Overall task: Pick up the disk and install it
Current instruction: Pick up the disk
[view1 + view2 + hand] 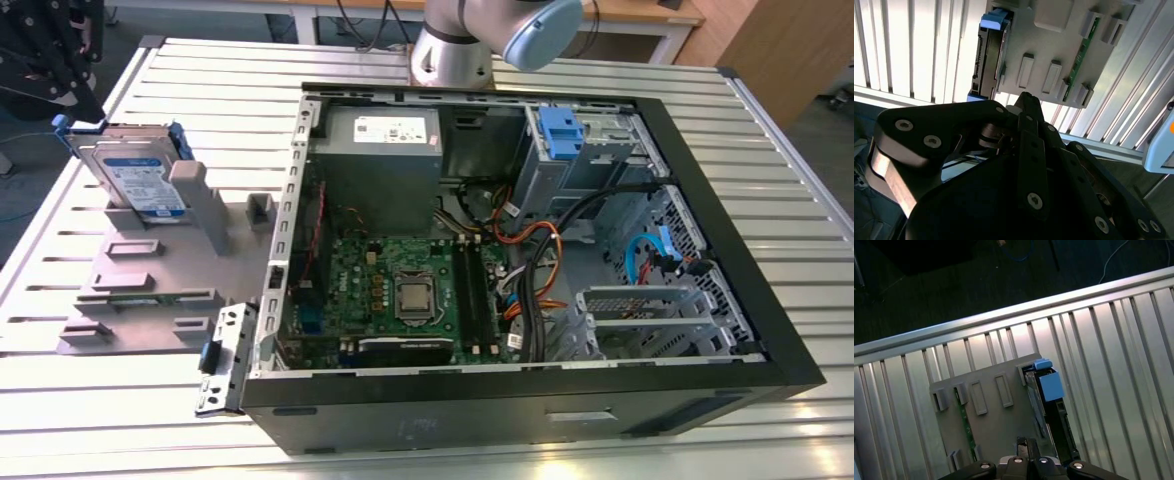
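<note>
Showing the disk (134, 180) standing on edge in a grey fixture (147, 300) on the slatted table (107, 420), at the exterior view's left of the open case (534, 400). Showing the gripper (1026, 96) hanging over the table near the disk, apart from it, jaws lying together and clamping nothing.
</note>
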Controlling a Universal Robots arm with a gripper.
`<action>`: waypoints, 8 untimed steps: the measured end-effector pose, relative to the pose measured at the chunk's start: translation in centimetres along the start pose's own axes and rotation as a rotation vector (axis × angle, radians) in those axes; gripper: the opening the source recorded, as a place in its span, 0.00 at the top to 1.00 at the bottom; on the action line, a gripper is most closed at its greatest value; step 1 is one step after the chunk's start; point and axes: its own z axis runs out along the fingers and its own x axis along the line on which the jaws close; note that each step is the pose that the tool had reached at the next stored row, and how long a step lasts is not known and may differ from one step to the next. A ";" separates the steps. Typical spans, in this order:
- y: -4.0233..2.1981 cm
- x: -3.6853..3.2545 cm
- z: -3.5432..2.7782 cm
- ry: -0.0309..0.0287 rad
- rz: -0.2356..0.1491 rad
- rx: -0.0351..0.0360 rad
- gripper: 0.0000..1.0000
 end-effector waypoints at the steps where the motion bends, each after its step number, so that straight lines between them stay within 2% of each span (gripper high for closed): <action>1: 0.00 0.00 0.00 0.0001 -0.001 0.0000 0.89; 8: 0.00 0.00 0.00 0.0003 -0.008 -0.0001 0.89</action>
